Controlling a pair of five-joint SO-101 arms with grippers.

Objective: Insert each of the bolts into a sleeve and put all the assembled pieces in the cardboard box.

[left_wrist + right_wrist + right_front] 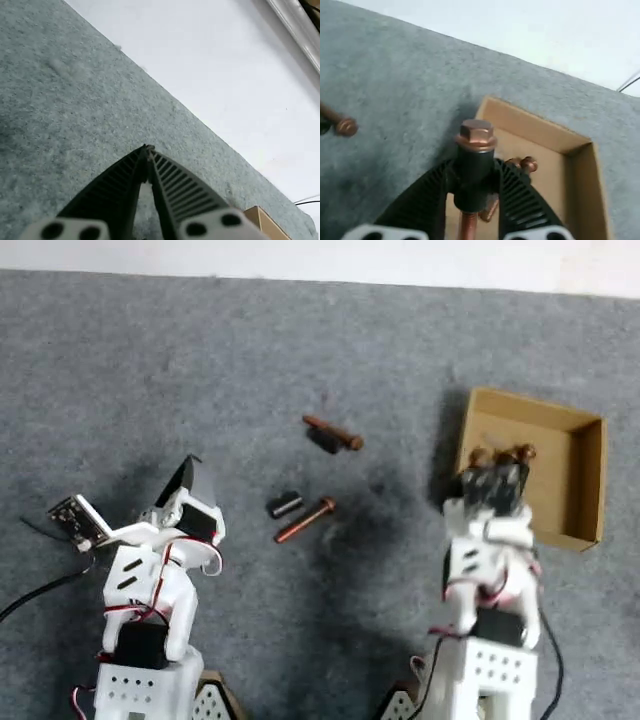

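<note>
My right gripper (pixel 476 170) is shut on an assembled piece, a black sleeve (pixel 475 175) with a copper bolt (pixel 476 134) through it, held above the near left part of the cardboard box (pixel 547 135). Two more copper bolts lie inside the box. In the high view this gripper (pixel 497 478) hangs over the box (pixel 585 480) at its left wall. On the mat a bolt (pixel 334 432) lies against a black sleeve (pixel 322 442), and a second bolt (pixel 305 520) lies beside another sleeve (pixel 285 505). My left gripper (pixel 192 470) is shut and empty, left of these parts.
Grey carpet (pixel 200 360) covers the table, ending at a white strip (pixel 400 260) along the far side. The left gripper (pixel 148 150) points across bare carpet, with a box corner (pixel 265 222) at the picture's edge. A loose bolt (pixel 340 122) lies left of the box.
</note>
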